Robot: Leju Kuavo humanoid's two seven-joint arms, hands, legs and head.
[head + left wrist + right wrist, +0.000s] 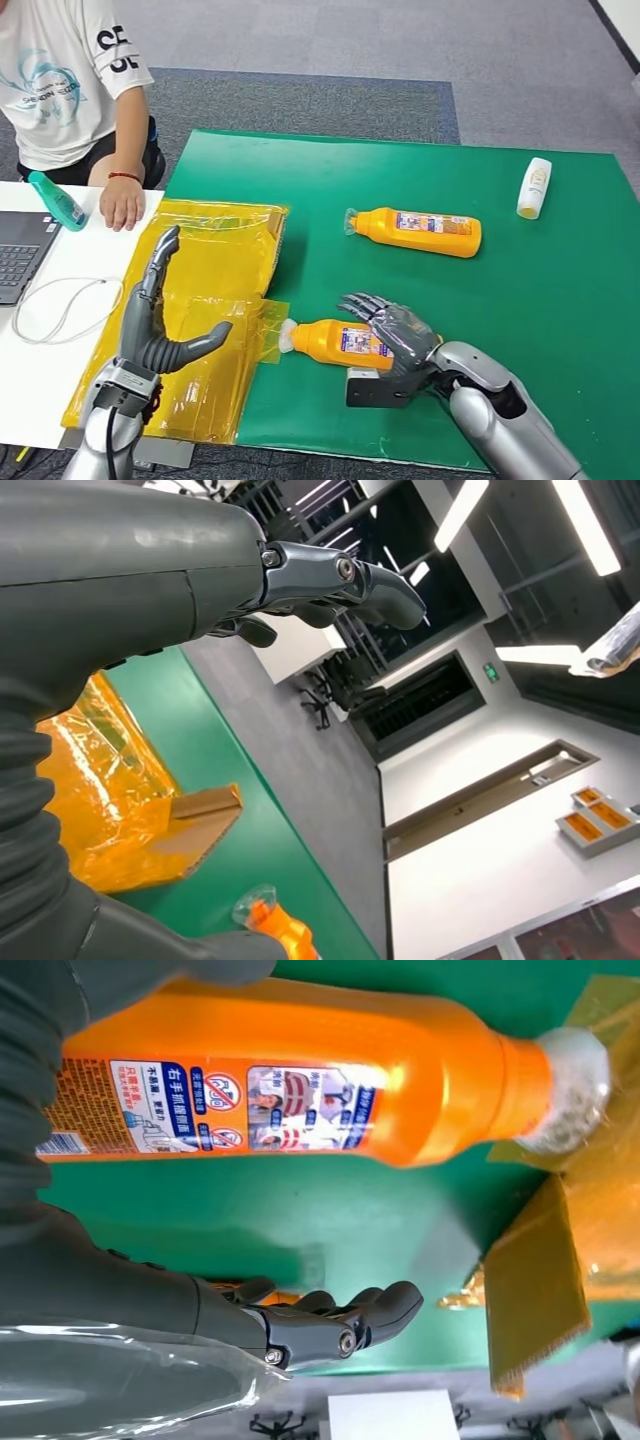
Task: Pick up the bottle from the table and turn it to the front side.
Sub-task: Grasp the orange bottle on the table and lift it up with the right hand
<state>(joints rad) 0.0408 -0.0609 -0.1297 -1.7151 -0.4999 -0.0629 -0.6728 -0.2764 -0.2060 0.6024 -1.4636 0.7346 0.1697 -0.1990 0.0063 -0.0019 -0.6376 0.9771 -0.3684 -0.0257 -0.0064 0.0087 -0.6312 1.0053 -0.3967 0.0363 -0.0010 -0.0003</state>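
On my far left a person's hand rests on the white part of the bench, beside a teal bottle and a laptop. My left hand hovers over the yellow-taped cardboard box, fingers spread, holding nothing. Just right of the box, the near orange bottle lies on its side on the green mat, cap toward the box. My right hand sits over its base; I think the fingers are apart, not yet grasping. A second orange bottle lies farther back, and a small white bottle far right.
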